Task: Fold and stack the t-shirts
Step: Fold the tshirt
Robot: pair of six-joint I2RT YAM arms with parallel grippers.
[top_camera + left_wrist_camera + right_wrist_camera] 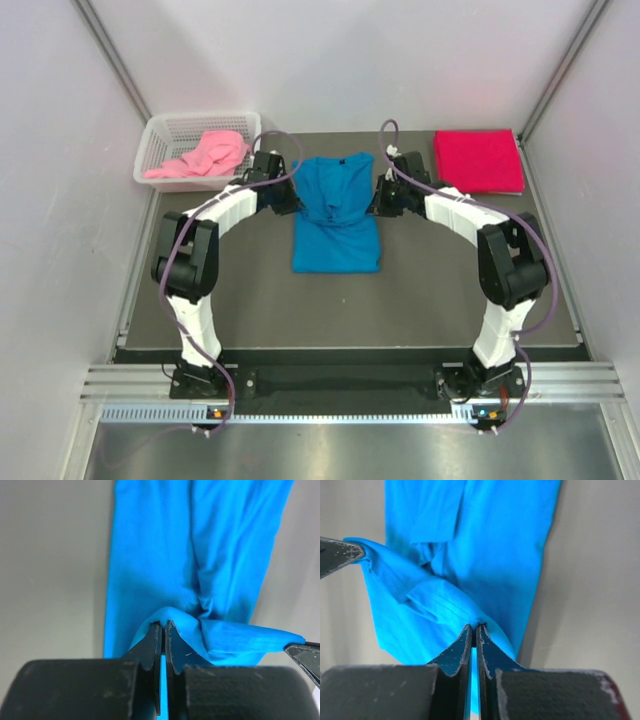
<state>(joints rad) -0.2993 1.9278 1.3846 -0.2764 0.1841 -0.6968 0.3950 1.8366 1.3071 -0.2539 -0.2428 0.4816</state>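
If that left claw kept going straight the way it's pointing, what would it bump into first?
The blue t-shirt: the left gripper is already shut on a fold of it, and more blue cloth seemingly lies straight ahead.

Overhead view bright, even, diffuse; faint shadows on dark bench (430, 290). Wrist views well lit: blue t-shirt (200, 540) vivid and sharp beyond left hand (163, 624), folds shaded just past right hand (474, 626); black hand bodies nearest lens slightly soft.
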